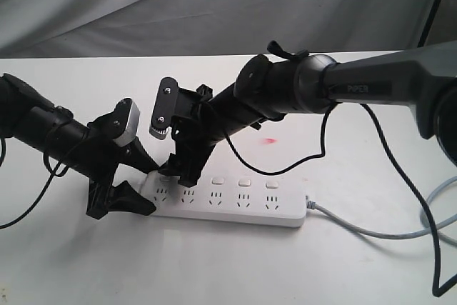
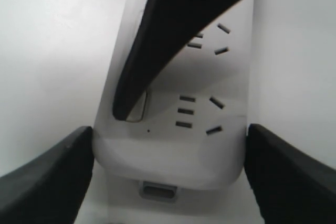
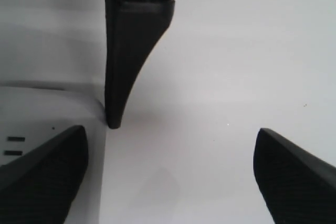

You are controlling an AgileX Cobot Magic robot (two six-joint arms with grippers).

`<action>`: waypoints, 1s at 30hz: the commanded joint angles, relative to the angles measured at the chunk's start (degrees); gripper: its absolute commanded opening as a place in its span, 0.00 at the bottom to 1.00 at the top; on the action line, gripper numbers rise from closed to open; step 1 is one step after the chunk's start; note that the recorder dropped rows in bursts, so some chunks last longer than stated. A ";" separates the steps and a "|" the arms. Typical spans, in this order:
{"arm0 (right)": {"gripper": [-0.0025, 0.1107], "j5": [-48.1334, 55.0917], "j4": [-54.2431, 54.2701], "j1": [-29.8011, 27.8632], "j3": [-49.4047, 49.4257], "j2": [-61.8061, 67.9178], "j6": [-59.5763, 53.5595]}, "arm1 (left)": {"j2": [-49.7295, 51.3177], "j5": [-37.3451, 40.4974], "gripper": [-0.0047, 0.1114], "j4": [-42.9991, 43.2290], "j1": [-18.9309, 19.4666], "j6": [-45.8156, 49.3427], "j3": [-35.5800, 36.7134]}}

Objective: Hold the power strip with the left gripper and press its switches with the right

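White five-socket power strip (image 1: pixel 243 205) laid at six o'clock on table (image 1: pixel 86 269), nine o'clock end pinched by left gripper (image 1: pixel 145 187), switches (image 1: pixel 245 183) partly hidden by spread right gripper (image 1: pixel 180 173), grey cable (image 1: pixel 335 218) trailed toward three o'clock

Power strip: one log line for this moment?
strip: on table | left gripper: clamped on its end | right gripper: open, fingertip on end switch

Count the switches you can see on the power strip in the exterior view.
3 switches run along the power strip's far edge toward its cable. The right end effector covers the other end, so more may be hidden.
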 commanded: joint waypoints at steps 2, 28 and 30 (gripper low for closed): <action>0.72 -0.13 -6.66 0.78 1.10 3.14 -0.72 | 1.51 -3.10 0.52 1.75 -0.40 -0.14 0.28; 0.72 0.20 -6.78 2.19 1.10 -2.85 4.38 | 1.51 -3.10 0.52 1.75 -0.40 -0.14 0.28; 0.72 0.66 -5.60 1.84 1.10 -4.10 4.17 | 1.51 -3.10 0.52 1.75 -0.40 -0.14 0.28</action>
